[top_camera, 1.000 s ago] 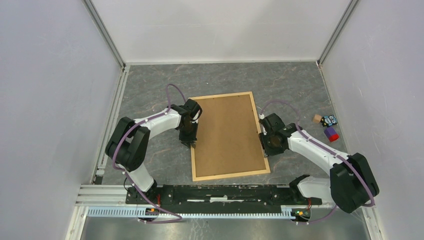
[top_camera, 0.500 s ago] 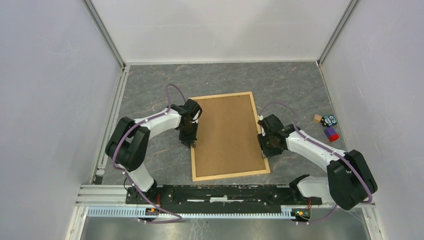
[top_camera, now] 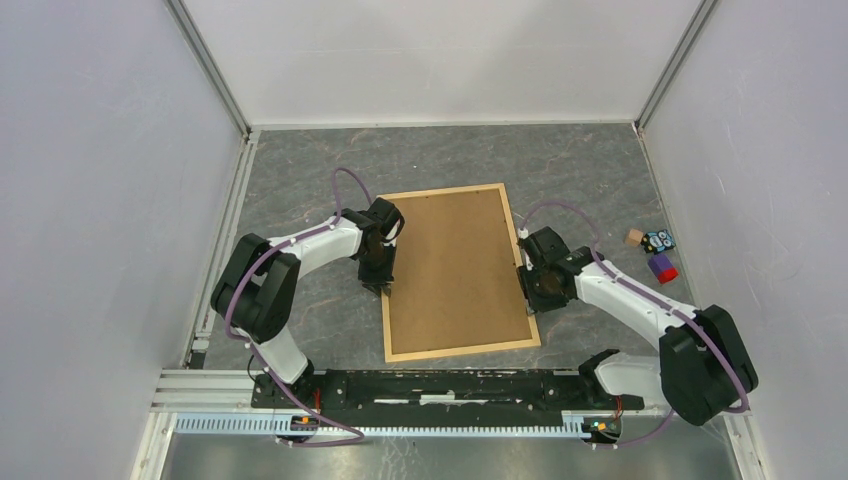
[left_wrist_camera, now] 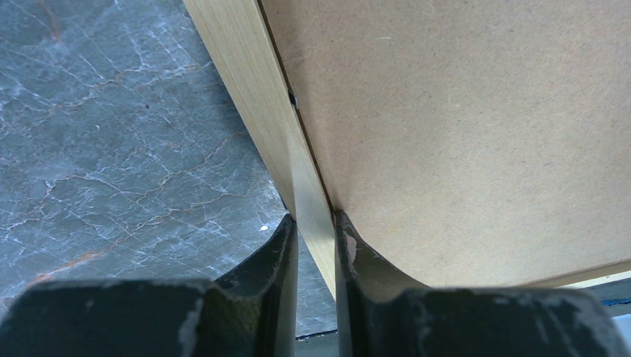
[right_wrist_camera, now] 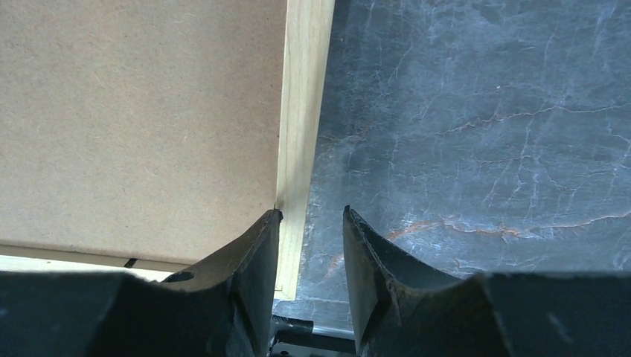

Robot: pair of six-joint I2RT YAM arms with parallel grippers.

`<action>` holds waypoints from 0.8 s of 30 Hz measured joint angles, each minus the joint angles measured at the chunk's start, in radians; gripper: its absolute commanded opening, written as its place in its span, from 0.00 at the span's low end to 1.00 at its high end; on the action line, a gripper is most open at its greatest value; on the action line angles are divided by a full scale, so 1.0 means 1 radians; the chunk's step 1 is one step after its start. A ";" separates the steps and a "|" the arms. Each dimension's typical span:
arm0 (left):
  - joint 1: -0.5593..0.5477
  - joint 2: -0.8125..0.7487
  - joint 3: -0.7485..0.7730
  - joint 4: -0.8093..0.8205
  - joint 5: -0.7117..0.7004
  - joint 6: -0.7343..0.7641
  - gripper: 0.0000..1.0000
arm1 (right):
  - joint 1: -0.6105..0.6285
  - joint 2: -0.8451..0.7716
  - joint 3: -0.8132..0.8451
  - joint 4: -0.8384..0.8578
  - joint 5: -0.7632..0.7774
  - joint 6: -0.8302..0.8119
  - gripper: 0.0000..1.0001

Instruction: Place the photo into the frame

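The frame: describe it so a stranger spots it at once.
In the middle of the grey marbled table lies one big flat rectangle. The frame is its thin pale-wood border around a plain brown board, unlike the tiny coloured toys at right.

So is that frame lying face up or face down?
Face down: the frame lies flat with its brown board uppermost. No photo shows.

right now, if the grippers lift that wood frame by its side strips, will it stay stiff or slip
Probably stiff yet light: the frame is thin wood strips around a flat brown backing board. It may twist or slip: the left gripper pinches one narrow strip, the right gripper stands partly open.
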 measured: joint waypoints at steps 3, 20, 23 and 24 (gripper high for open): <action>0.000 0.002 0.002 -0.001 0.000 0.000 0.02 | 0.000 -0.003 0.000 -0.007 0.004 0.002 0.42; 0.000 0.002 0.002 -0.002 0.000 0.000 0.02 | 0.002 0.044 -0.010 0.035 -0.004 0.008 0.42; 0.000 0.002 0.002 -0.002 0.000 0.000 0.02 | 0.002 0.047 -0.010 0.037 -0.005 0.010 0.42; 0.000 0.002 0.002 -0.002 0.000 0.000 0.02 | 0.002 0.047 -0.010 0.037 -0.005 0.010 0.42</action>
